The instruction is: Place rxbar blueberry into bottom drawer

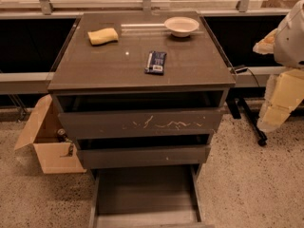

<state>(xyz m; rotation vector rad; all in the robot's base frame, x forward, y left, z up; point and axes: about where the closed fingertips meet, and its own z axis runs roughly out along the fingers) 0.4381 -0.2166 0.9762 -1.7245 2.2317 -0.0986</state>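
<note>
The rxbar blueberry point(156, 62), a flat dark blue bar with white markings, lies on the cabinet top point(95, 70), right of its middle. The bottom drawer point(145, 196) is pulled out toward me, a shallow grey tray with nothing in it. The top drawer point(140, 123), with pale scratches on its front, and the middle drawer point(142, 156) are each pulled out a little. My arm stands at the right edge, and my gripper point(265, 42) is well above cabinet-top height, well to the right of the bar and not touching it.
A yellow sponge point(102, 36) lies at the back left of the top, and a white bowl point(181, 26) at the back right. An open cardboard box point(47, 144) stands on the floor to the left. A black wheeled stand leg point(249, 118) is on the right.
</note>
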